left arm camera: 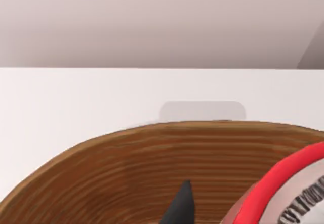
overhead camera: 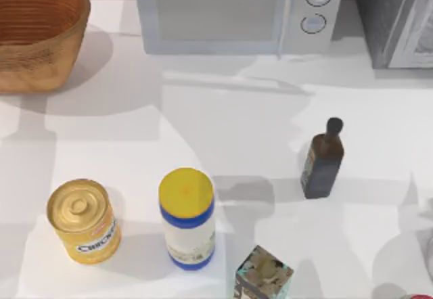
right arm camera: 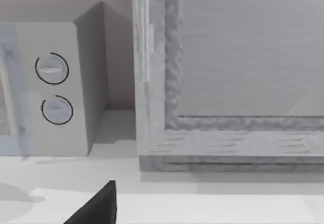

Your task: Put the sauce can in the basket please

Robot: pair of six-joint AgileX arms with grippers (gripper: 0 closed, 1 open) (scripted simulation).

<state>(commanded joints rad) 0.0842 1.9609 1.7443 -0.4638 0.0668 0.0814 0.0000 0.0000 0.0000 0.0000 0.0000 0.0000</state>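
- Top view: overhead, looking down on my table (overhead camera: 257, 150).
- Left wrist view: close, facing the basket (left arm camera: 152, 168); top view shares it, far left.
- Right wrist view: low, facing the big grey box; top view shares it.

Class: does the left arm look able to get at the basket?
Probably yes: the left gripper hangs right over the basket's open mouth, the sauce can beside it, nothing between them. The right gripper sits in front of the big grey box.

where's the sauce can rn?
In the left wrist view, the sauce can sits close to the camera, in front of the wicker basket's inner wall, beside a dark finger.
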